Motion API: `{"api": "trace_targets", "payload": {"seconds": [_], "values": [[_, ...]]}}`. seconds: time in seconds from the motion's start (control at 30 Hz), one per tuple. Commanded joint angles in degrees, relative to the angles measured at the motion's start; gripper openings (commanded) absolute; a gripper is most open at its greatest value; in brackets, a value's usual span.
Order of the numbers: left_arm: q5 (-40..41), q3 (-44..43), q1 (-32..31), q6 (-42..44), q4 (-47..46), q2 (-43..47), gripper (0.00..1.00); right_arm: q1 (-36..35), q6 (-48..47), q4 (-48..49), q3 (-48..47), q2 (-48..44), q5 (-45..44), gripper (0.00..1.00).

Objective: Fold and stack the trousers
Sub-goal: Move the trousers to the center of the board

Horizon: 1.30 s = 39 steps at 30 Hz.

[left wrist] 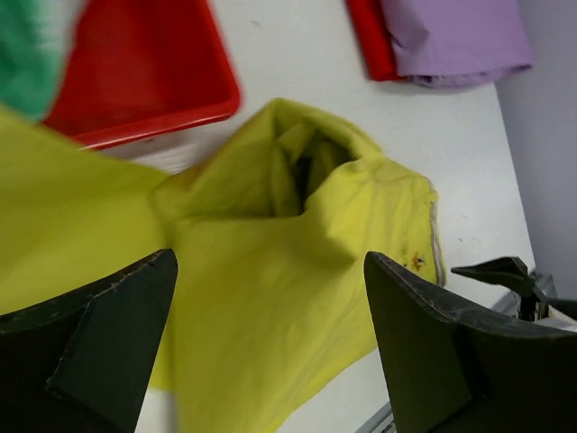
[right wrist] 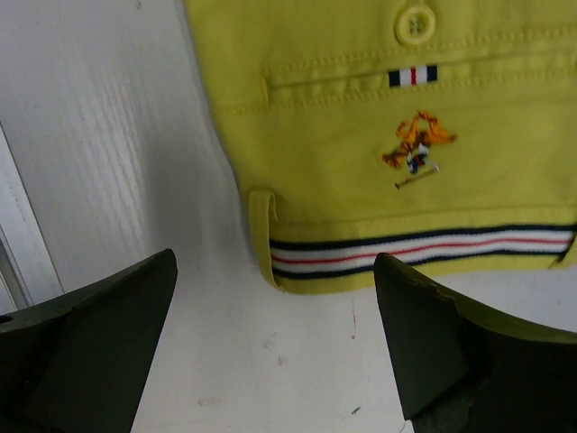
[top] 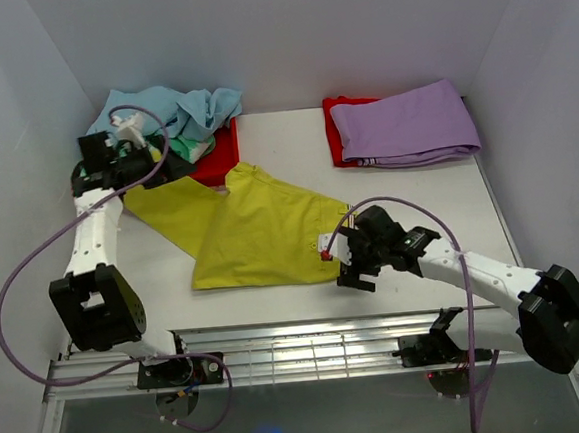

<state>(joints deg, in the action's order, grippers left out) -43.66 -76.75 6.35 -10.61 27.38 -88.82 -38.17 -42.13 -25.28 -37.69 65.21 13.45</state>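
Yellow trousers point(top: 250, 230) lie spread on the white table, one leg reaching left. In the right wrist view their striped waistband point(right wrist: 415, 253) and back pocket show just beyond my fingers. My right gripper point(top: 345, 260) is open and empty, hovering over bare table at the waistband's corner. My left gripper point(top: 149, 147) is open and empty, raised above the trousers' left leg point(left wrist: 252, 298) near the clothes pile. Folded purple trousers point(top: 408, 125) lie on a folded red pair point(top: 335, 133) at the back right.
A pile of light blue and green clothes point(top: 166, 111) sits at the back left, in a red tray point(top: 220, 157). White walls enclose the table. A metal rail point(top: 310, 345) runs along the near edge.
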Motion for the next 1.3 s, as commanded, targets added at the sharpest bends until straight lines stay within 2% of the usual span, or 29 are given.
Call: {"api": "trace_targets", "payload": {"seconds": [0.0, 0.03, 0.13, 0.2, 0.23, 0.27, 0.3, 0.37, 0.4, 0.43, 0.47, 0.5, 0.57, 0.7, 0.77, 0.8, 0.9, 0.97, 1.0, 1.1, 1.23, 1.27], "values": [[-4.23, 1.25, 12.17, 11.01, 13.21, 7.51, 0.95, -7.69, 0.56, 9.62, 0.07, 3.95, -9.93, 0.95], [-4.76, 1.34, 16.98, 13.84, 17.58, 7.95, 0.96, -9.88, 0.99, 10.16, -0.01, 5.44, -10.72, 0.94], [-6.61, 2.39, 25.25, 20.77, 23.66, 9.18, 0.95, -11.65, 1.17, 13.75, 0.25, 10.71, -13.27, 0.91], [-6.96, 2.92, 28.09, 24.83, 28.40, 8.49, 0.95, -11.75, 1.00, 16.40, 0.08, 14.49, -16.79, 0.88], [-6.97, 2.75, 28.45, 31.03, 30.44, 8.05, 0.94, -11.75, 0.47, 16.75, -0.45, 15.99, -17.66, 0.82], [-6.53, 2.66, 28.63, 33.53, 31.67, 7.70, 0.93, -11.75, -0.14, 17.54, -0.54, 18.44, -18.63, 0.75], [-5.74, 3.09, 28.63, 35.29, 32.47, 7.43, 0.93, -11.66, -0.67, 17.46, -0.54, 19.33, -19.07, 0.60], [-4.07, 3.71, 28.63, 42.49, 33.70, 7.25, 0.93, -11.57, -1.20, 17.46, 0.24, 19.69, -20.21, 0.48], [-3.11, 4.15, 28.63, 44.78, 33.71, 7.25, 0.93, -11.49, -1.20, 17.02, 0.77, 19.08, -20.39, 0.41], [-2.49, 5.37, 28.63, 47.59, 33.80, 7.43, 0.93, -10.88, -1.11, 16.67, 1.30, 18.03, -20.48, 0.23], [-0.92, 6.17, 28.63, 53.27, 33.88, 7.60, 0.93, -10.26, -0.59, 16.06, 2.26, 15.24, -20.75, 0.12], [-0.12, 6.96, 28.54, 56.20, 33.71, 7.78, 0.92, -9.56, -0.32, 14.40, 2.79, 13.38, -20.57, 0.08], [1.64, 9.59, 28.46, 63.21, 32.92, 8.13, 0.91, -5.70, -0.15, 12.11, 3.59, 6.82, -18.83, 0.08], [4.19, 13.99, 26.53, 71.24, 27.66, 9.45, 0.89, 3.61, -0.93, 5.69, 3.77, -4.90, -14.07, 0.08], [5.59, 16.79, 22.41, 76.14, 25.29, 10.76, 0.88, 9.58, -2.25, 1.75, 3.42, -9.63, -12.07, 0.08], [6.04, 17.85, 22.39, 77.66, 24.40, 11.38, 0.88, 10.91, -2.26, 0.59, 3.41, -10.62, -11.79, 0.08], [6.31, 23.21, 15.65, 83.18, 20.98, 14.54, 0.85, 15.56, -3.40, -3.10, 3.24, -13.53, -10.47, 0.08], [7.35, 28.11, 11.95, 84.61, 18.78, 16.47, 0.84, 17.16, -3.66, -4.95, 2.98, -14.85, -10.20, 0.08], [8.58, 29.89, 8.02, 84.79, 15.63, 17.87, 0.84, 18.39, -3.49, -5.48, 2.54, -15.20, -10.20, 0.08], [10.96, 34.63, 3.34, 86.55, 12.19, 18.76, 0.81, 20.32, -2.08, -7.94, -0.62, -15.55, -9.15, 0.08], [0.53, 34.47, 0.51, 84.01, 14.72, 21.04, 0.80, 21.21, 0.02, -9.70, -5.37, -13.10, -8.18, 0.08], [-2.19, 34.91, -1.06, 80.78, 14.81, 21.92, 0.80, 21.38, 1.33, -9.70, -7.03, -12.57, -8.09, 0.08]]}}
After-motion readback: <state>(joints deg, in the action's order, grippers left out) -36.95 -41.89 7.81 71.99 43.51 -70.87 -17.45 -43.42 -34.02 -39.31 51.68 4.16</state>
